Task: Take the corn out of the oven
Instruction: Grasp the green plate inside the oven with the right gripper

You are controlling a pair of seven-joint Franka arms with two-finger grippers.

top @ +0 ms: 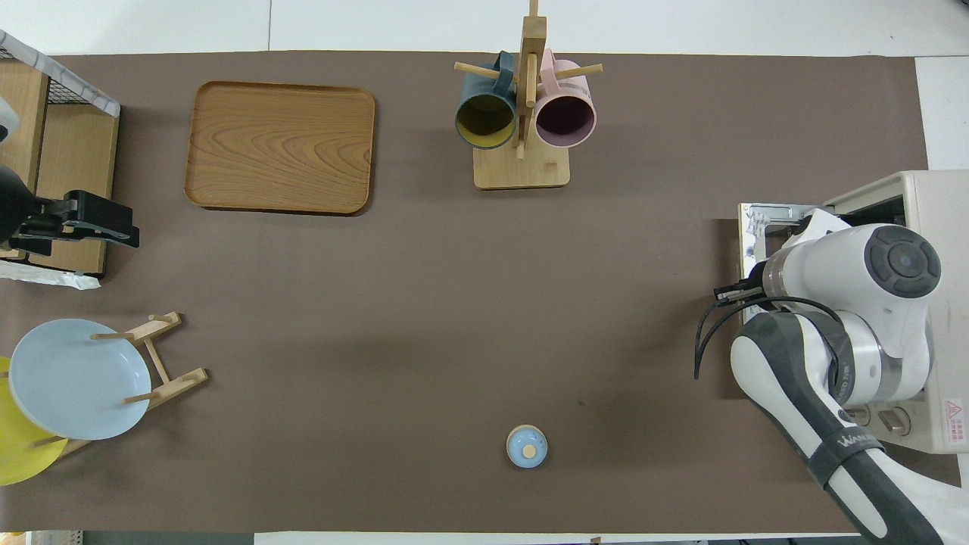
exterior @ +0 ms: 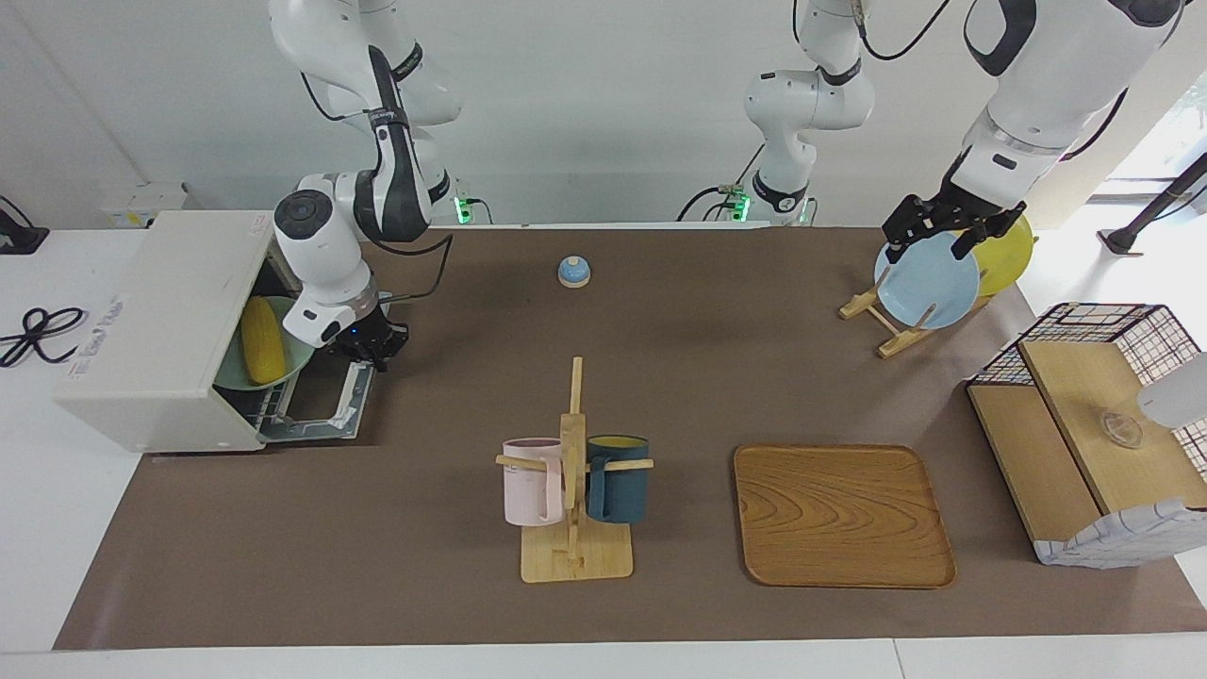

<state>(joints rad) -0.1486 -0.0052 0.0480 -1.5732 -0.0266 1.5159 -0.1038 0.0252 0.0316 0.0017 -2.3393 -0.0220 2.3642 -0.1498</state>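
The off-white oven (exterior: 151,321) stands at the right arm's end of the table. Its door (exterior: 316,410) lies folded down flat and open. Inside, the yellow corn (exterior: 263,352) lies on a pale green dish (exterior: 298,358). My right gripper (exterior: 371,347) is at the handle edge of the door, shut and empty, pressing on the door. In the overhead view the right arm covers the door (top: 761,227) and the corn is hidden. My left gripper (exterior: 946,234) is open and empty, waiting in the air above the plate rack.
A mug rack (exterior: 573,481) with a pink and a dark teal mug stands mid-table. Toward the left arm's end are a wooden tray (exterior: 842,514), a plate rack with a blue plate (exterior: 926,281) and a yellow plate (exterior: 1007,253), and a wooden box with a wire basket (exterior: 1084,424). A small blue knobbed lid (exterior: 573,272) lies near the robots.
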